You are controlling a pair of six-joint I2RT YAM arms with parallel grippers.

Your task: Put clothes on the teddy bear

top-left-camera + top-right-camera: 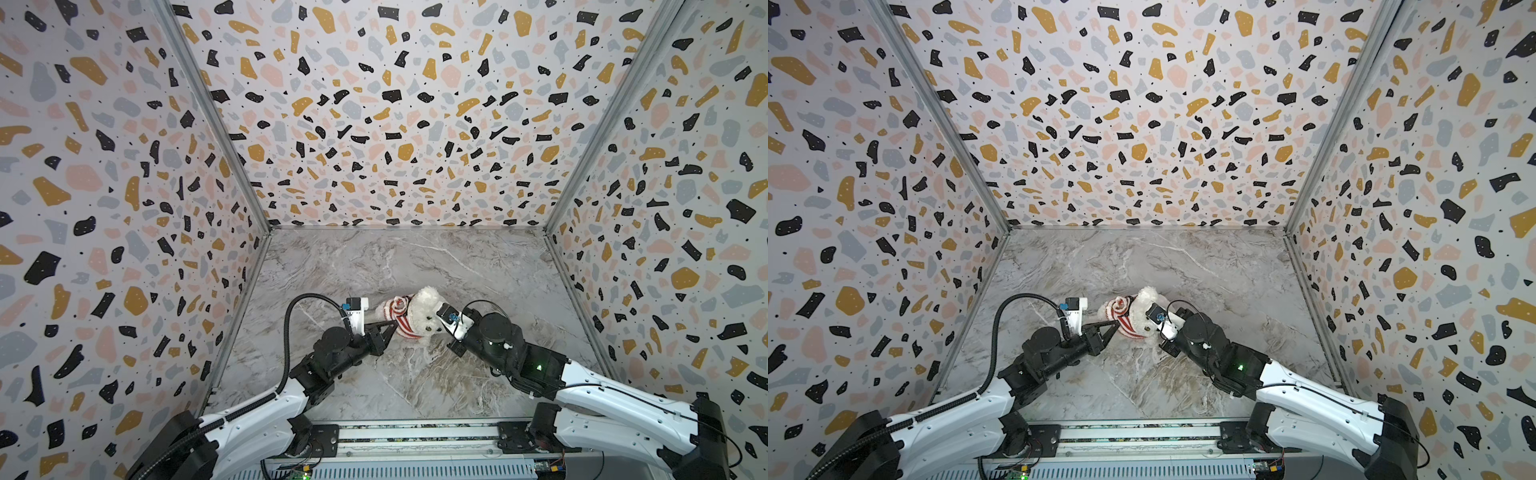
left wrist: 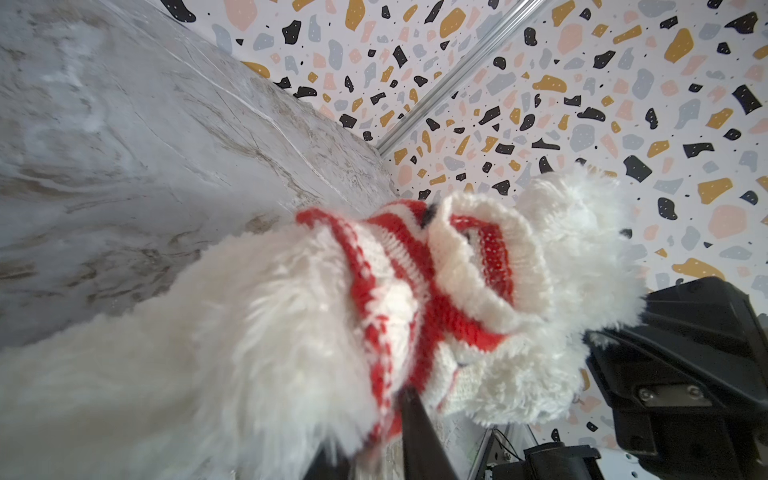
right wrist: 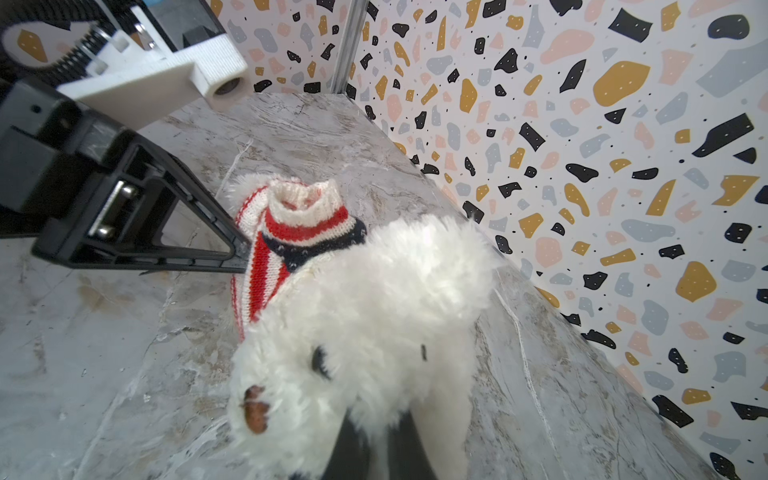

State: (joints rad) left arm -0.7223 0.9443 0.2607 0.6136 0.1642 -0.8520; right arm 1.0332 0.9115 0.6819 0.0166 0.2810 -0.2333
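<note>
We see the right gripper (image 3: pixel 380 442) with jaws closed on the head fur of the teddy bear (image 1: pixel 423 305), and the left gripper (image 3: pixel 237 254) with jaws nearly shut, pinching the hem of the striped knit top (image 3: pixel 266 266). The bear is at lower centre in both top views, held above the marble table (image 1: pixel 374 266). We judge it light, soft and compressible, best held by head or body.

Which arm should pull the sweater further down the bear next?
Left, probably. The left gripper sits at the striped sweater's edge on the body side, while the right gripper is shut on the teddy bear's head, anchoring it.
</note>
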